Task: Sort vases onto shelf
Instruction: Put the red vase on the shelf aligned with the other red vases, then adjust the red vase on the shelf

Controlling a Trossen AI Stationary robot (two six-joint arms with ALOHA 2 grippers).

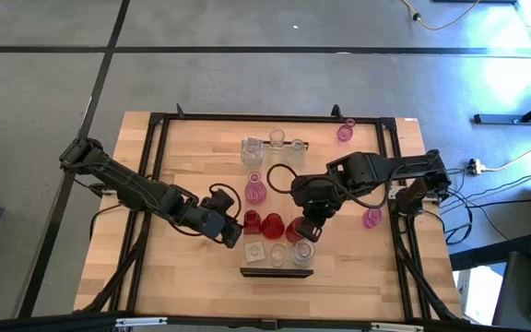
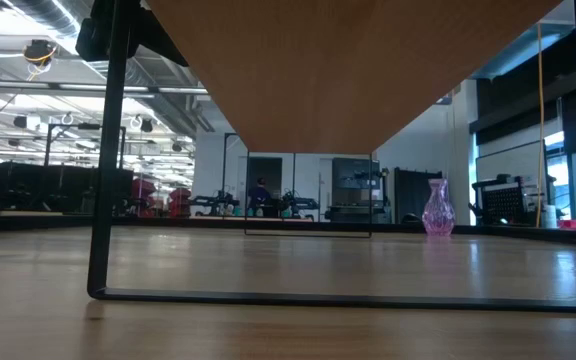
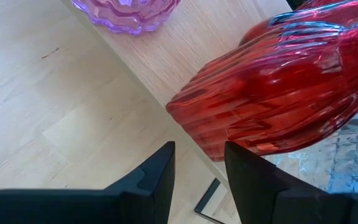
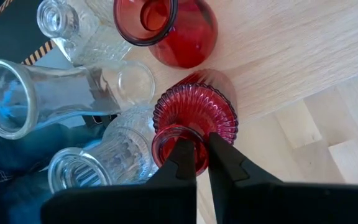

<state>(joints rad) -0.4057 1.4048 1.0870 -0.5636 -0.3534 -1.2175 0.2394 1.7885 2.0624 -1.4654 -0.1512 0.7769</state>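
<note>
Two dark robot arms over a wooden tabletop (image 1: 192, 148) with a black frame, both meeting at a long light-wood shelf board (image 1: 276, 270) crowded with tiny glass vases.

Right gripper (image 4: 202, 151) closed on the rim of a deep red ribbed glass vase (image 4: 194, 118) at the shelf's right part, beside a smooth deep red rounded vase (image 4: 176, 28) and several clear glass vases (image 4: 73, 93), one tall with a flared mouth. Left gripper (image 3: 197, 165) at the shelf's left end, fingers partly apart and holding nothing, just short of a deep red ribbed vase (image 3: 278, 81); a pink scalloped vase (image 3: 129, 12) past it. More clear vases (image 1: 273, 146) grouped at the table's far middle, a pink narrow-necked bulbous vase (image 1: 255, 191) near the centre, another pink vase (image 1: 345, 131) at the far edge, also in the low view, one more pink vase (image 1: 371, 218) by the right edge.
</note>
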